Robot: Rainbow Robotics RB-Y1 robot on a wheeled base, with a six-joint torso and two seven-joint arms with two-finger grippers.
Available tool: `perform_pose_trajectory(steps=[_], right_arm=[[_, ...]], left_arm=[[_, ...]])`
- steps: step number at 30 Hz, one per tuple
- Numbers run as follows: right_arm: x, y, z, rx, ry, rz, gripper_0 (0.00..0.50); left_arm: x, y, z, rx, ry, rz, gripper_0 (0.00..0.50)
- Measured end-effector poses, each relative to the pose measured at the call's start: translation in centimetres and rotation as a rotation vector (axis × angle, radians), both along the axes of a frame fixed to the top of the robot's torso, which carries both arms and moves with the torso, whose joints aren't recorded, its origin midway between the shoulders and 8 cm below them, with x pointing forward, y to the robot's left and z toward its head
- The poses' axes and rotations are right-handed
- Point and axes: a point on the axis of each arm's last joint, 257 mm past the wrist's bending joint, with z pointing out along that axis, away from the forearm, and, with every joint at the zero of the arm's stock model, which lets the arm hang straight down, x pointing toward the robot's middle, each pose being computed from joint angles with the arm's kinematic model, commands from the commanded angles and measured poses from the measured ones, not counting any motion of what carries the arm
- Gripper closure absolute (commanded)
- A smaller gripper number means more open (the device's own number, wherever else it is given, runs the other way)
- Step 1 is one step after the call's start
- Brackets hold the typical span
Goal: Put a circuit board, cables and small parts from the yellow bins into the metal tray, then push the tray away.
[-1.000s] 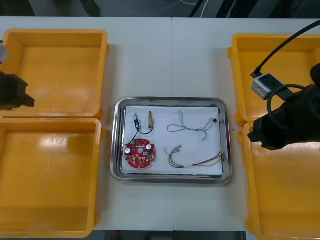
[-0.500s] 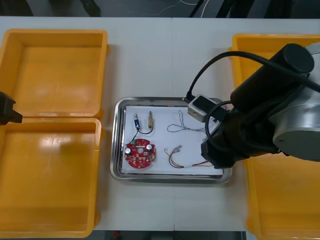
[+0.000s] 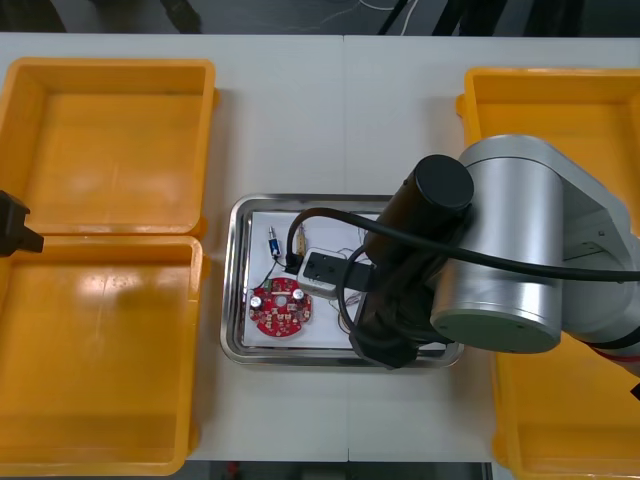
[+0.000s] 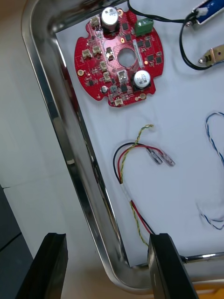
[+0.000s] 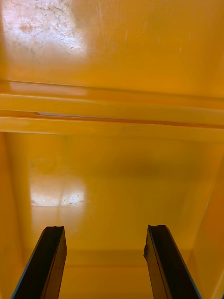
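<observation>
Wide right fingers sit at the metal tray's edge, likely to push it with its circuit board and cables inside, while wide left fingers wait over yellow bins.

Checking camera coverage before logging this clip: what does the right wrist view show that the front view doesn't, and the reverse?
Right wrist view: the open right gripper, fingers either side of the tray's corner rim, plus the red and yellow cable and blue and white cable, which the right arm covers in the front view. Front view: four bins and the left arm parked at the left bins. Both: tray, board, black cable.
</observation>
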Motion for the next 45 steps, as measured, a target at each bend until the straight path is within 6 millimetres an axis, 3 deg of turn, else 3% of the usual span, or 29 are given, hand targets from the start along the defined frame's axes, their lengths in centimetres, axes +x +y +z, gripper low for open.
perform_pose_trajectory(steps=[5,22,45], right_arm=[[0.2,0.9,-1.3,-0.050,0.005,0.158,0.000],[-1.0,1.4,-7.1,-0.173,-0.004,0.238,0.000],[-1.7,2.6,-10.1,-0.201,-0.093,0.239,0.000]], left_arm=[[0.0,0.0,0.0,0.000,0.000,0.000,0.000],[0.0,0.0,0.0,0.000,0.000,-0.001,0.000],[0.0,0.0,0.0,0.000,-0.001,-0.001,0.000]])
